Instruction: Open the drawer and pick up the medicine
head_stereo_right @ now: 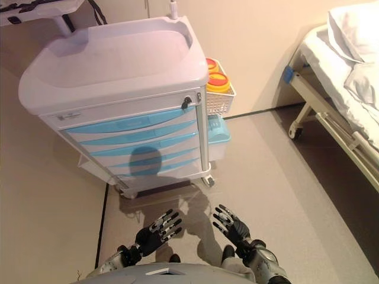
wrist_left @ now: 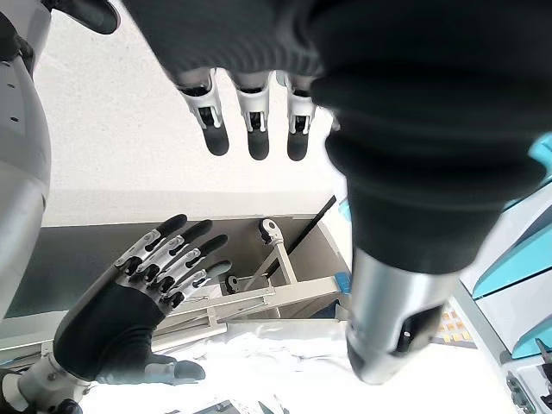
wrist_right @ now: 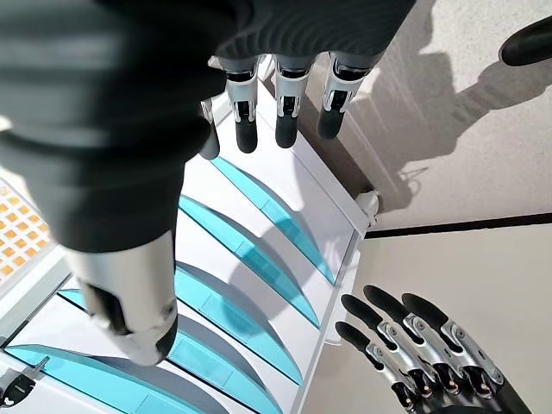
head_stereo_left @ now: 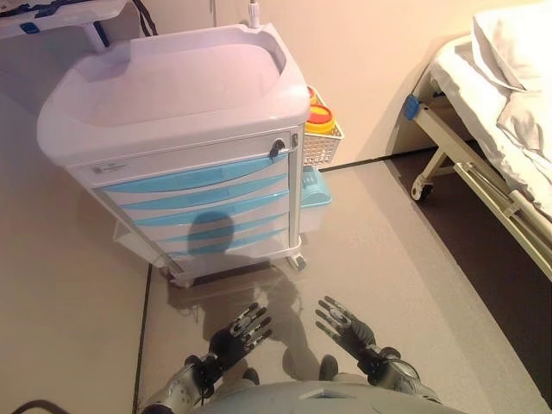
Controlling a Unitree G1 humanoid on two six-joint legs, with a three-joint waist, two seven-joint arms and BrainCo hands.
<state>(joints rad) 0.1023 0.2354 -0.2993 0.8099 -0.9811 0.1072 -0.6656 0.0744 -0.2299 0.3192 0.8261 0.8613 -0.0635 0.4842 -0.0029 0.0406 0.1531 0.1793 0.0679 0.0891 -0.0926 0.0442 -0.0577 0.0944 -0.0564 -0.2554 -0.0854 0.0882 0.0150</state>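
Before the white cart (head_stereo_left: pixel 172 95), all its blue drawers (head_stereo_left: pixel 203 200) sit closed; no medicine shows. Both the left hand (head_stereo_left: pixel 240 332) and right hand (head_stereo_left: pixel 345 326) hover low, fingers relaxed, grasping nothing.

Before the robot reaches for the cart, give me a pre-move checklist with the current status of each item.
1. Left hand empty, fingers straight: ok.
2. Right hand empty, fingers straight: ok.
3. Medical cart in front of both hands, blue drawer fronts facing the robot: ok.
4. All drawers shut, none yet pulled: ok, opening is still to do.
5. Lock at the cart's upper right corner released: cannot tell.
6. Medicine located: cannot tell, not visible with the drawers closed.
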